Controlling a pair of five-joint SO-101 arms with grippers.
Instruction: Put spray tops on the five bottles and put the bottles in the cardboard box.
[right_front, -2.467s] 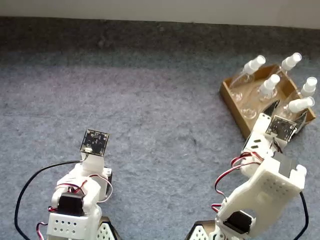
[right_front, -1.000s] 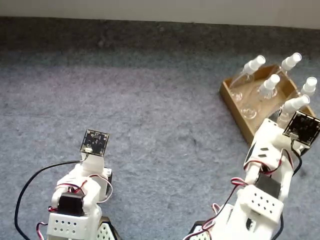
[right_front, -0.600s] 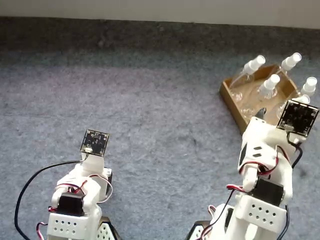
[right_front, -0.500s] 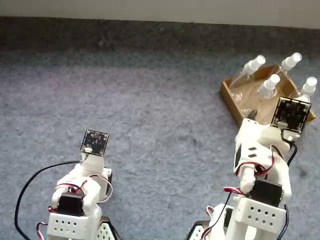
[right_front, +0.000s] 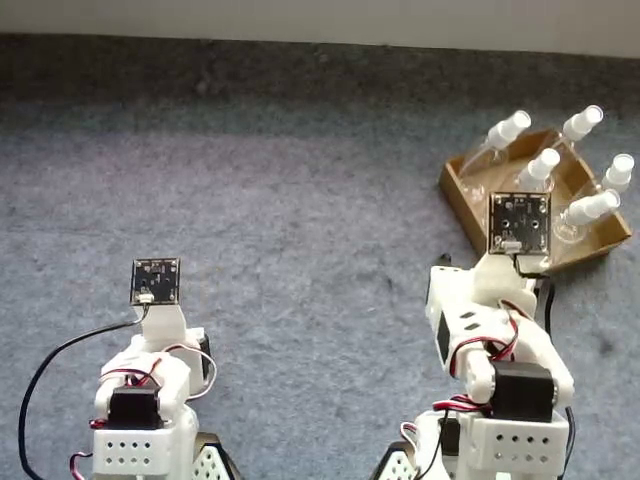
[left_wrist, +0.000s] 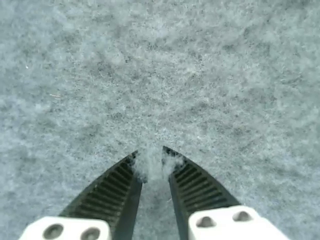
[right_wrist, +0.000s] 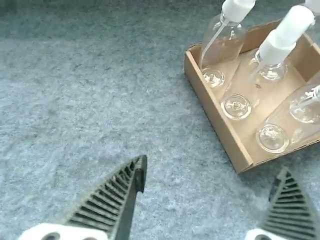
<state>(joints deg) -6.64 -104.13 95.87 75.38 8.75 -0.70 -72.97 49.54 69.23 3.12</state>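
Observation:
The cardboard box (right_front: 462, 205) lies at the table's right side, with several clear bottles leaning in it. Each bottle wears a white spray top (right_front: 543, 165). In the right wrist view the box (right_wrist: 215, 116) and its bottles (right_wrist: 223, 44) lie ahead and to one side of my right gripper (right_wrist: 212, 170). That gripper is wide open and empty over the carpet. My right arm (right_front: 500, 330) stands just in front of the box. My left gripper (left_wrist: 150, 154) hangs over bare carpet, its fingers almost together with nothing between them. My left arm (right_front: 150, 385) is at the near left.
Grey carpet (right_front: 300, 220) covers the whole table. A darker strip (right_front: 300, 60) runs along the far edge. Wide free room lies between the two arms and to the left of the box.
My right arm has drawn back from the box toward the near side and swung left, leaving the bottles in the box. My left arm has shifted slightly left.

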